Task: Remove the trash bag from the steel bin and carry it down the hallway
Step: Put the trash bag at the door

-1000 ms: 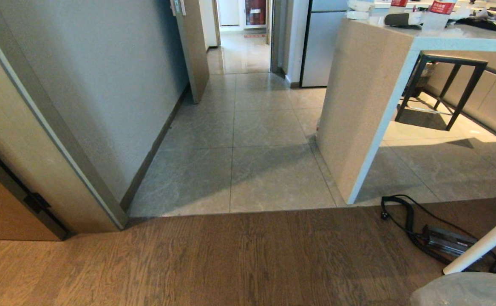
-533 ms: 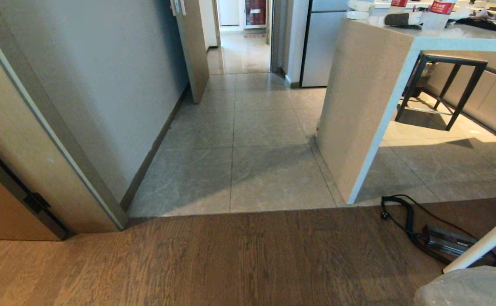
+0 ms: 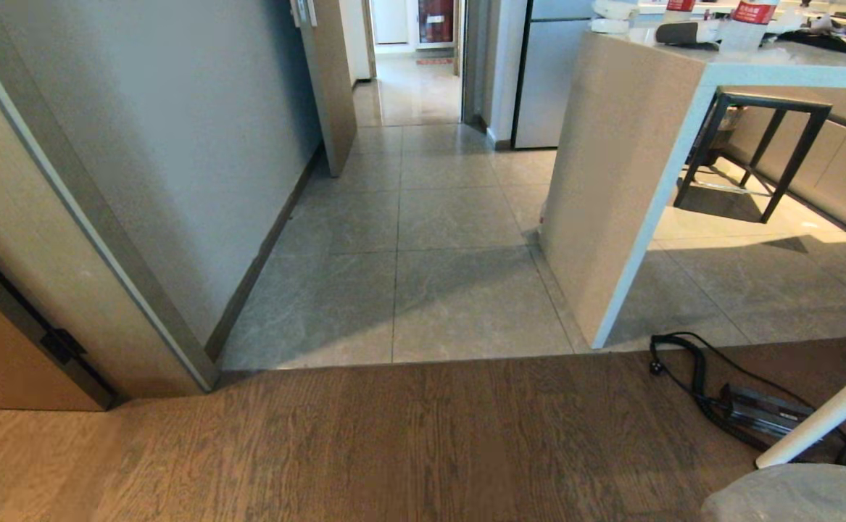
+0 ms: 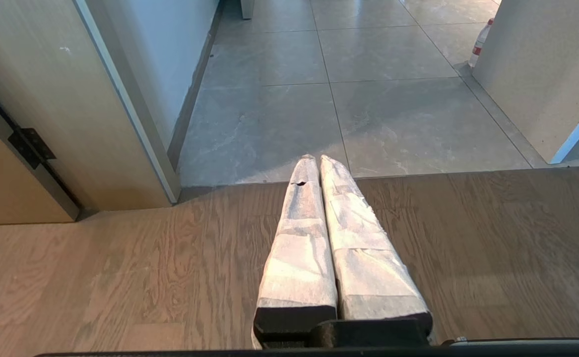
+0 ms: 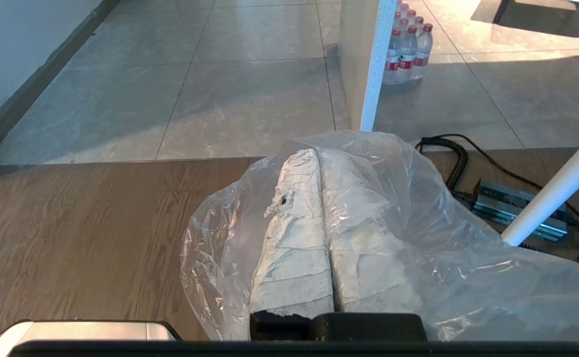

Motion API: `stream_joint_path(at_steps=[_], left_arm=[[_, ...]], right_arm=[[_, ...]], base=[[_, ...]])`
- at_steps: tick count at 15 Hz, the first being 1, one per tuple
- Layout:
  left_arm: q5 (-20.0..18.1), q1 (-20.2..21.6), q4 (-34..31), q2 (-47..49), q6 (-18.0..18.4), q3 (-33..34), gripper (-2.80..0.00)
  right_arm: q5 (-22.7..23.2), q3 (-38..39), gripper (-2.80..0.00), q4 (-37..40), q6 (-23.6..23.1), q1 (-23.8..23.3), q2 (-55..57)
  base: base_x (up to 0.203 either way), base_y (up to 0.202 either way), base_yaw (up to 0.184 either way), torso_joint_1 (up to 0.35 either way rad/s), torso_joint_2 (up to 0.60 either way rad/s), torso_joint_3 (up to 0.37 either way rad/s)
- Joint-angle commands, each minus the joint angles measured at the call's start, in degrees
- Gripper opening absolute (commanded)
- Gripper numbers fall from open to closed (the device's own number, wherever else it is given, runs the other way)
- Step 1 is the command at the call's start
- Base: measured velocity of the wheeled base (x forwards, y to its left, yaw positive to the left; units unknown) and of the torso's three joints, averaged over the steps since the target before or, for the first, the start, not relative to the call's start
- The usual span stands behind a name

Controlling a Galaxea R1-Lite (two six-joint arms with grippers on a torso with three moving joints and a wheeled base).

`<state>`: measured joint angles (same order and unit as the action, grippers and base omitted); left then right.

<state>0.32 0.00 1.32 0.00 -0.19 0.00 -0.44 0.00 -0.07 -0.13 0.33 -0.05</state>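
Right gripper (image 5: 319,153) clamped shut on thin crinkled translucent plastic trash bag (image 5: 408,248): light, limp, slippery, tear-prone; bunch the neck film.

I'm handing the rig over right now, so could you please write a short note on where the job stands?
Left pincer: shut, empty, held over the wood floor.
Right pincer: shut on the trash bag, whose plastic drapes over its fingers.
The steel bin is in no view, so the bag is out of it.
The hallway lies straight ahead, past the wood-to-tile edge, between the wall and the counter.
Left: carry the bag down the hallway. Note the cable on the floor to the right.
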Motion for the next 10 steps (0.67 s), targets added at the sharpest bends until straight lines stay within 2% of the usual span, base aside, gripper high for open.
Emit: stream_joint_path(at_steps=[1,10], left_arm=[[0.03,0.00,0.00,0.00,-0.06,0.64,-2.80],[0.03,0.00,0.00,0.00,-0.07,0.62,-2.80]], right_arm=[[0.00,0.00,-2.80,-0.10,-0.04,0.02,0.05],[0.00,0.00,-2.80,-0.01,-0.04,-0.06,0.05]], base=[[0.000,0.000,0.000,0.000,0.00,0.000],[0.000,0.000,0.000,0.000,0.00,0.000]])
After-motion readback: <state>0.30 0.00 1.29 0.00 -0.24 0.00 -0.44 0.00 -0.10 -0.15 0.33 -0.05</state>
